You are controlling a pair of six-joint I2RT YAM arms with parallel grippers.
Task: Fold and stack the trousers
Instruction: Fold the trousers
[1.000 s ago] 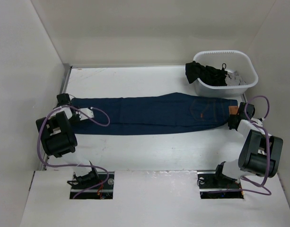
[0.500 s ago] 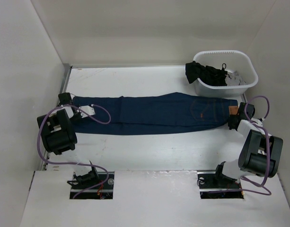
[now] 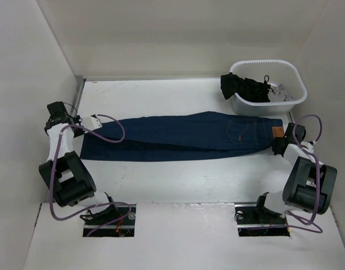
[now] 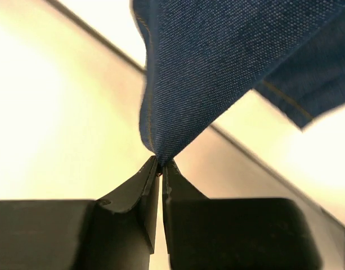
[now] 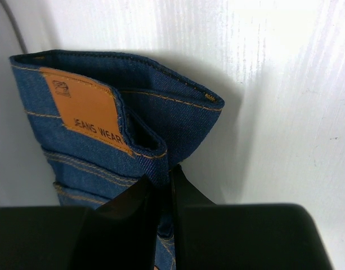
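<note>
The dark navy jeans [image 3: 178, 135] lie stretched left to right across the table, folded lengthwise, waistband with tan patch [image 3: 278, 130] at the right. My left gripper [image 3: 96, 121] is shut on the hem end of one leg, lifted off the table; in the left wrist view the denim [image 4: 217, 67] hangs from the pinched fingertips [image 4: 160, 164]. My right gripper [image 3: 278, 143] is shut on the waistband edge; the right wrist view shows the folded waistband [image 5: 121, 124] and the patch [image 5: 88, 109] just above its closed fingers [image 5: 161, 183].
A white basket [image 3: 293, 101] with black and white garments [image 3: 248, 89] stands at the back right, close behind the waistband. White walls enclose the table; a metal strip [image 3: 77, 93] runs along its left edge.
My left arm has swung back and to the left, lifting one leg hem up; the left end of that leg now rises off the table. The right gripper barely moved.
</note>
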